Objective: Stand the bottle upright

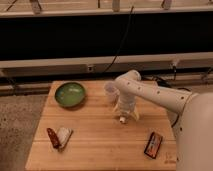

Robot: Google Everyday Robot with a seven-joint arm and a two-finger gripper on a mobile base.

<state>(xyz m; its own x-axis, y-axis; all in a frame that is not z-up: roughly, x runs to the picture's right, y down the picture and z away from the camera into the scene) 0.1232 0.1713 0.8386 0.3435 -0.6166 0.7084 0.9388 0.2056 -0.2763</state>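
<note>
The bottle (122,118) is a small clear thing with a white cap, seen against the wooden table (95,145) right of centre, its cap end pointing toward the front. My gripper (126,112) hangs from the white arm (150,92) directly over the bottle and covers most of its body. I cannot tell whether the bottle lies on the wood or is lifted.
A green bowl (70,94) sits at the back left. A translucent whitish cup (110,90) stands just behind and left of the gripper. A red-brown packet (52,137) and a white wrapper (64,135) lie at the front left. A brown snack bar (153,144) lies at the front right.
</note>
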